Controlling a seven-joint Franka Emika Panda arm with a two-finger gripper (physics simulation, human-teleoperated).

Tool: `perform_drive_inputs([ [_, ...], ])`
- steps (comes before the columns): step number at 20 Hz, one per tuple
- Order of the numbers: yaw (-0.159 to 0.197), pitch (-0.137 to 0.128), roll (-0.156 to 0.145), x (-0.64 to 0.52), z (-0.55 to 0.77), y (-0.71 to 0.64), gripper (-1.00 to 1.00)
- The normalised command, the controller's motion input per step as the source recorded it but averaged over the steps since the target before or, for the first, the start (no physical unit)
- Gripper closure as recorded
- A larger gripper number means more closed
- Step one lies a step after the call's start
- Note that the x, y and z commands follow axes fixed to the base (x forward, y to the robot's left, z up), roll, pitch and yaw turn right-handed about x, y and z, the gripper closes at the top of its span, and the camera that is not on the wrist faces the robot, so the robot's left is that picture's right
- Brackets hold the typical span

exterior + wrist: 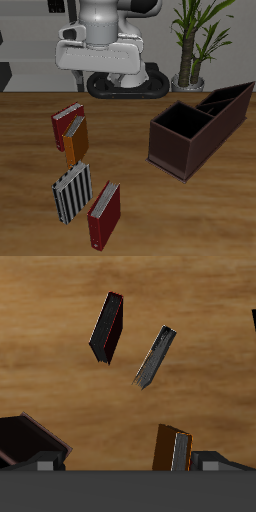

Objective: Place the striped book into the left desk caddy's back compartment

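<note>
The striped book (pixel 72 193) stands on the wooden table near its front edge, its black-and-white cover facing the camera; it also shows in the wrist view (pixel 154 357). The left desk caddy (pixel 200 125) is a long dark brown open-top box, well apart from the books. Its large square bay (pixel 178 128) is nearer the front, and the back compartment (pixel 230 100) is at the far end. A corner of the caddy shows in the wrist view (pixel 25 438). My gripper (pixel 103 62) hangs high at the table's back, far from the book. In the wrist view the gripper (pixel 130 464) is open and empty.
A red book (pixel 104 215) stands beside the striped book. An orange book (pixel 76 141) and another red book (pixel 66 123) stand farther back. A potted plant (pixel 195 45) is behind the caddy. The robot's base (pixel 125 85) is at the table's back.
</note>
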Motion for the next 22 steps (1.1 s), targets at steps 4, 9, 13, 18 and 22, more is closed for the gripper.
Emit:
perform_drive_inputs([
  [4, -0.047, 0.007, -0.048, 0.36, 0.0, -0.19, -1.0],
  [9, -0.01, -0.001, -0.049, 0.3, -0.04, -0.21, -1.0],
  [13, -0.035, -0.021, -0.026, 0.18, -0.03, -0.13, -1.0],
  [18, -0.066, -0.045, -0.005, 0.19, -0.15, -0.03, -1.0],
  [22, -0.019, -0.049, 0.002, 0.14, -0.28, 0.0, -1.0],
])
